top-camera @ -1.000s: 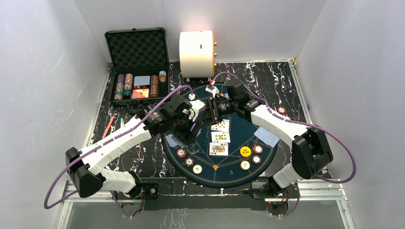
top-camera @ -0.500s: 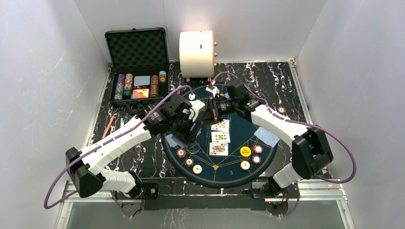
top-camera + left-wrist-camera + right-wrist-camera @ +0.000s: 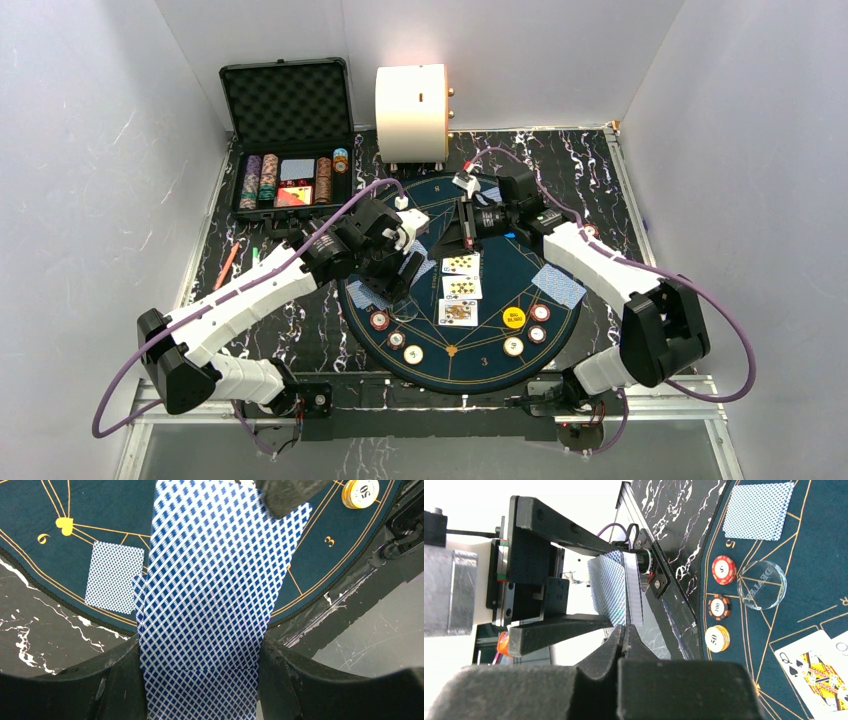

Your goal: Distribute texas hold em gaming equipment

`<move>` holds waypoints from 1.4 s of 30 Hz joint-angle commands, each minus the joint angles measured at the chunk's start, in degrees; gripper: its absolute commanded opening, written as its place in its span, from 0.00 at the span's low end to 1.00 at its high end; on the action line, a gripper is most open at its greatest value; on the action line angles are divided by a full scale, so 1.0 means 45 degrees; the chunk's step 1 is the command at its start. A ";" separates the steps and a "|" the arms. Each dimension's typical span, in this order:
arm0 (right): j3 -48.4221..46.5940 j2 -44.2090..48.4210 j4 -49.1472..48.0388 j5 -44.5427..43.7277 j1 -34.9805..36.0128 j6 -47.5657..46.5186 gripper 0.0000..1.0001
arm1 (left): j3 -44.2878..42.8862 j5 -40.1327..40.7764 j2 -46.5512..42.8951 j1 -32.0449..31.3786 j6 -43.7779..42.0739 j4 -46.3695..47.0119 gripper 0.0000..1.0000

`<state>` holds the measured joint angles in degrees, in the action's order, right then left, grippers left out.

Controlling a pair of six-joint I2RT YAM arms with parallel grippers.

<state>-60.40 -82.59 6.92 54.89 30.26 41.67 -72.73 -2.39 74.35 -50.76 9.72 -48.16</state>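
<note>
My left gripper [image 3: 408, 262] is shut on a deck of blue-backed cards [image 3: 200, 690] over the left side of the round blue felt [image 3: 480, 365]. One blue-backed card [image 3: 220, 570] sticks out of the deck. My right gripper [image 3: 463, 232] is shut on that card's far end; in the right wrist view its tips [image 3: 625, 629] pinch the card's edge [image 3: 606, 587]. Three face-up cards [image 3: 461, 287] lie in a column mid-felt. Face-down cards lie at the left [image 3: 366, 294] and right [image 3: 558, 286]. Chips [image 3: 397, 340] and a yellow button [image 3: 514, 318] sit near the front.
An open black case [image 3: 290, 180] with chip stacks stands at the back left. A big cream cylinder [image 3: 411, 112] stands behind the felt. A clear dealer disc [image 3: 761, 585] lies by three chips. A red pen [image 3: 227, 265] lies at the left edge.
My right gripper has drawn back to the right, away from the left gripper, with a card pinched in it. The left arm has stayed put.
</note>
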 commanded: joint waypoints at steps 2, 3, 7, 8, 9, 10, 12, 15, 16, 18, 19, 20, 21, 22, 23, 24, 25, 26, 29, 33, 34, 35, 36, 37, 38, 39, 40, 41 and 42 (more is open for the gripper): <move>0.0558 0.0651 -0.1046 0.1012 -0.0297 0.0765 0.00 | 0.0099 0.0225 -0.0644 -0.0069 0.0198 0.0221 0.00; 0.0613 0.0688 -0.1173 0.1054 -0.0299 0.0894 0.00 | 0.0152 0.0223 -0.0691 -0.0070 0.0218 0.0266 0.00; 0.0659 0.0802 -0.1533 0.1175 -0.0335 0.1261 0.00 | 0.0239 0.0239 -0.0817 -0.0071 0.0224 0.0386 0.00; 0.0648 0.0822 -0.1600 0.1192 -0.0338 0.1357 0.00 | 0.0243 0.0239 -0.0828 -0.0077 0.0214 0.0390 0.00; 0.0622 0.0832 -0.1631 0.1189 -0.0365 0.1423 0.00 | 0.0244 0.0239 -0.0819 -0.0068 0.0208 0.0390 0.00; 0.0585 0.0860 -0.1634 0.1157 -0.0402 0.1467 0.00 | 0.0244 0.0239 -0.0823 -0.0084 0.0205 0.0390 0.00; 0.0579 0.0955 -0.1706 0.1130 -0.0539 0.1501 0.00 | 0.0278 0.0254 -0.0864 -0.0086 0.0204 0.0367 0.00; 0.0718 0.1172 -0.1820 0.1269 -0.0846 0.1827 0.00 | 0.0335 0.0330 -0.0985 -0.0074 0.0241 0.0351 0.00; 0.0768 0.1283 -0.1829 0.1311 -0.1007 0.1876 0.00 | 0.0358 0.0363 -0.1013 -0.0087 0.0243 0.0351 0.00; 0.0927 0.1518 -0.1857 0.1369 -0.1441 0.1962 0.00 | 0.0441 0.0402 -0.1046 -0.0081 0.0270 0.0352 0.00; 0.1026 0.1661 -0.1929 0.1442 -0.1643 0.2057 0.00 | 0.0457 0.0423 -0.1037 -0.0096 0.0273 0.0346 0.00; 0.1123 0.1767 -0.2011 0.1447 -0.1795 0.2142 0.00 | 0.0504 0.0447 -0.1056 -0.0080 0.0281 0.0348 0.00; 0.1194 0.1912 -0.2024 0.1485 -0.1960 0.2209 0.00 | 0.0533 0.0453 -0.1060 -0.0078 0.0292 0.0353 0.00; 0.1254 0.1983 -0.2035 0.1585 -0.2091 0.2249 0.00 | 0.0563 0.0471 -0.1071 -0.0090 0.0301 0.0361 0.00; 0.1299 0.2017 -0.2030 0.1626 -0.2195 0.2259 0.00 | 0.0601 0.0470 -0.1084 -0.0080 0.0302 0.0394 0.00; 0.1336 0.2023 -0.1960 0.1614 -0.2252 0.2212 0.00 | 0.0645 0.0463 -0.1091 -0.0074 0.0302 0.0439 0.00; 0.1392 0.1997 -0.1900 0.1576 -0.2362 0.2125 0.00 | 0.0663 0.0430 -0.1079 -0.0068 0.0302 0.0489 0.00; 0.1496 0.1931 -0.1880 0.1562 -0.2437 0.2075 0.00 | 0.0682 0.0407 -0.1058 -0.0087 0.0302 0.0544 0.00; 0.1148 0.1616 0.0542 0.0578 -0.2695 0.0329 0.00 | 0.0673 0.0395 -0.0979 -0.0079 0.0283 0.0542 0.00; 0.0387 0.0905 0.3892 -0.1859 -0.2420 -0.2935 0.05 | 0.0887 0.0572 -0.1254 -0.0071 0.0394 0.0602 0.00; 0.0610 0.0776 0.3971 -0.2088 -0.2424 -0.3174 0.09 | 0.0905 0.0661 -0.1295 -0.0068 0.0399 0.0595 0.00; 0.0749 0.0699 0.4041 -0.2434 -0.2420 -0.3309 0.14 | 0.0913 0.0709 -0.1354 -0.0072 0.0400 0.0562 0.00; 0.0754 0.0616 0.4321 -0.2980 -0.2412 -0.3558 0.19 | 0.0867 0.0754 -0.1378 -0.0077 0.0392 0.0524 0.00; 0.0777 0.0515 0.4554 -0.3561 -0.2401 -0.3767 0.21 | 0.0837 0.0765 -0.1399 -0.0073 0.0382 0.0483 0.00; 0.0812 0.0376 0.4756 -0.4119 -0.2373 -0.3947 0.24 | 0.0799 0.0766 -0.1448 -0.0068 0.0390 0.0470 0.00; 0.0794 0.0163 0.5060 -0.4948 -0.2272 -0.4234 0.27 | 0.0794 0.0752 -0.1478 -0.0076 0.0399 0.0478 0.00; 0.0775 -0.0122 0.5393 -0.5738 -0.2154 -0.4413 0.29 | 0.0779 0.0706 -0.1467 -0.0078 0.0412 0.0487 0.00; 0.0775 -0.0444 0.5743 -0.6230 -0.2091 -0.4567 0.31 | 0.0745 0.0663 -0.1466 -0.0068 0.0377 0.0505 0.00; 0.0860 -0.0755 0.6052 -0.6423 -0.2102 -0.4616 0.35 | 0.0692 0.0641 -0.1417 -0.0067 0.0336 0.0475 0.00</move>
<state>-56.03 -82.26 26.20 37.89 19.97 27.31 -68.73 0.23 70.26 -50.81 11.18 -46.30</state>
